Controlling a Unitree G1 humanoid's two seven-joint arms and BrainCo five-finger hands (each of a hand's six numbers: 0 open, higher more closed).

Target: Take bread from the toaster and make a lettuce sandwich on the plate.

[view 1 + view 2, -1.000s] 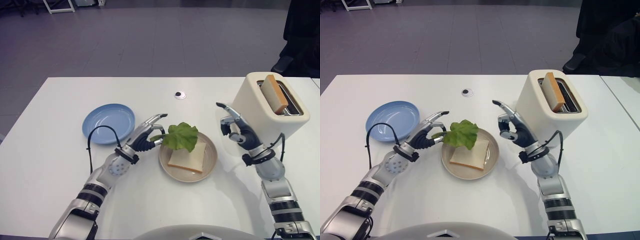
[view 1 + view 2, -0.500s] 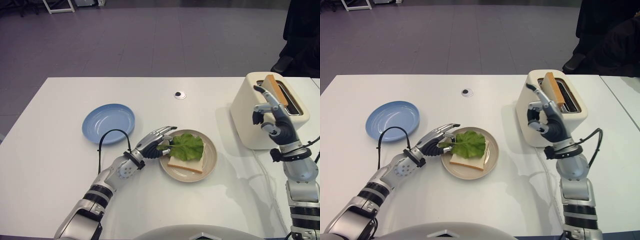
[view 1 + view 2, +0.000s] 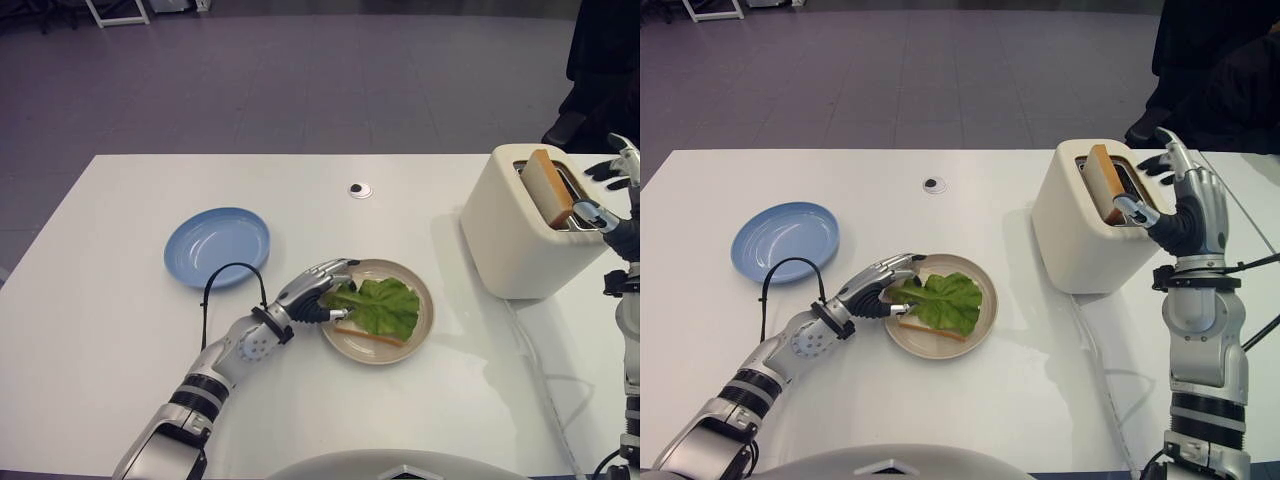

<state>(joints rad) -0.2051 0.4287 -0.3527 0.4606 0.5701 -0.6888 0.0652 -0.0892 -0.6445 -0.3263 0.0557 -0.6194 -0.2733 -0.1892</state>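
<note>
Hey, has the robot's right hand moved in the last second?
Yes. The right hand went from left of the toaster across to its right side, now by the bread slice in its slot.

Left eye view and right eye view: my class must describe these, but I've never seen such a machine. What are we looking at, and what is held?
Both pictures come from one stereo camera on a humanoid robot's head, looking down at a white table from slightly different spots. The metal arms are the robot's own. Its left hand has let go of the edge of a lettuce leaf lying over a bread slice on the beige plate. Its right hand is open beside the toaster, close to a second slice standing in the slot, holding nothing. A blue plate sits further left.
</note>
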